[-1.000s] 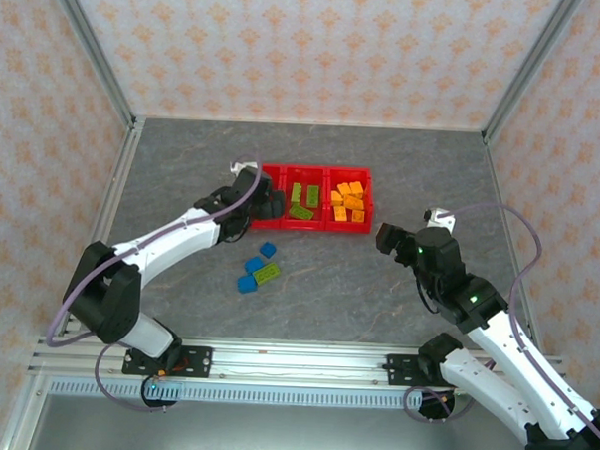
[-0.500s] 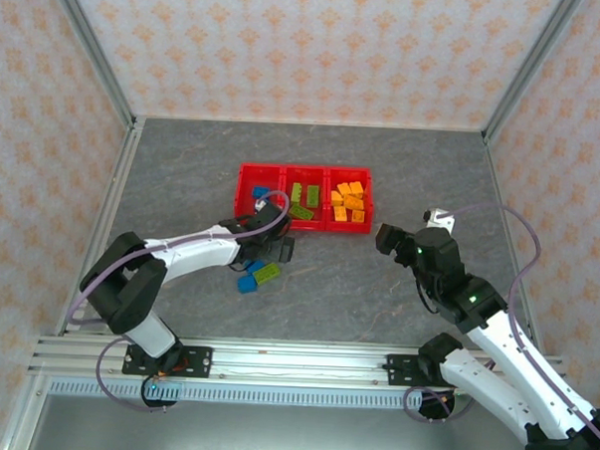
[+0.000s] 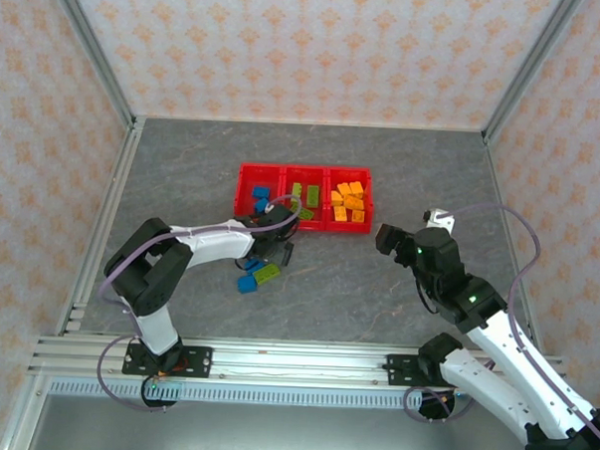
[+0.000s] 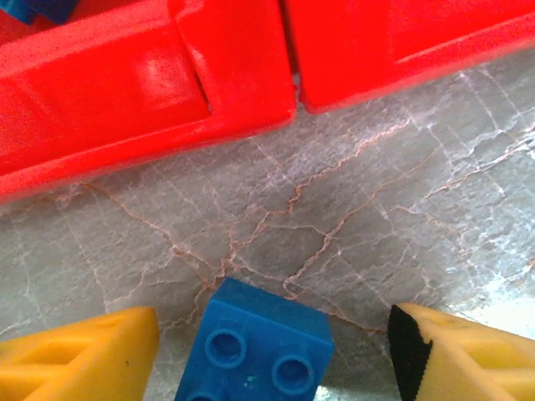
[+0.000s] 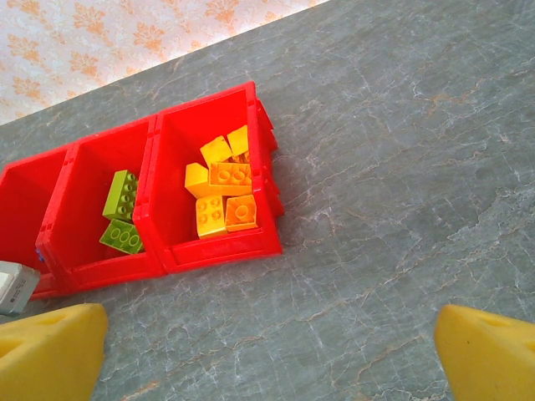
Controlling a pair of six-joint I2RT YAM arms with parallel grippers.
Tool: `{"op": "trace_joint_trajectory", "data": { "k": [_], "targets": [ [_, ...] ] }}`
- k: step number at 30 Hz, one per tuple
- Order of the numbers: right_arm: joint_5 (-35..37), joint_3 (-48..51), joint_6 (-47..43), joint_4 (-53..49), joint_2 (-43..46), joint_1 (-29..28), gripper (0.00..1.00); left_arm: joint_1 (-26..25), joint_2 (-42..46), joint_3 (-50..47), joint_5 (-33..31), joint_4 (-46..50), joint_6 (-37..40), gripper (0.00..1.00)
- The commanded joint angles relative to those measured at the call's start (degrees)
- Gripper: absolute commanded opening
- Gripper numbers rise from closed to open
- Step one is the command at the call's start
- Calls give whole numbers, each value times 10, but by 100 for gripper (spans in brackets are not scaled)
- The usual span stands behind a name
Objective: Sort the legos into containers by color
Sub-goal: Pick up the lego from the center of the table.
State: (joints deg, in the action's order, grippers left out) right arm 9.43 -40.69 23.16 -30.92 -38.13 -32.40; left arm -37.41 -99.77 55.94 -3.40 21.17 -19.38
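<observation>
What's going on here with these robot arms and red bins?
The left gripper is down at the table just in front of the red bins, jaws open on either side of a blue brick, not gripping yet. The right gripper hangs open and empty beside the bins. Blue bricks, green bricks and orange bricks already sit in separate bins; two more loose blue bricks and a loose green brick lie nearby.

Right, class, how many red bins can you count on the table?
3, joined in a row: the left bin with blue bricks, the middle bin with green bricks, the right bin with orange-yellow bricks. None looks hidden.
</observation>
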Motion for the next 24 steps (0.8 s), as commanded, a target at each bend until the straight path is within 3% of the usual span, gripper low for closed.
{"op": "trace_joint_trajectory", "data": {
  "k": [1,4,15,20,24],
  "targets": [
    [13,1,-2,4,4,1,100,-2,-11,8,-15,24,2,69],
    [14,3,-2,4,4,1,100,-2,-12,6,-23,24,-8,55],
    [19,2,0,3,5,1,100,0,21,4,-59,32,-65,29],
    [19,1,0,2,6,1,100,0,80,15,-81,37,-95,27],
    [19,2,-1,3,5,1,100,18,131,31,-117,20,-103,34]
  ]
}}
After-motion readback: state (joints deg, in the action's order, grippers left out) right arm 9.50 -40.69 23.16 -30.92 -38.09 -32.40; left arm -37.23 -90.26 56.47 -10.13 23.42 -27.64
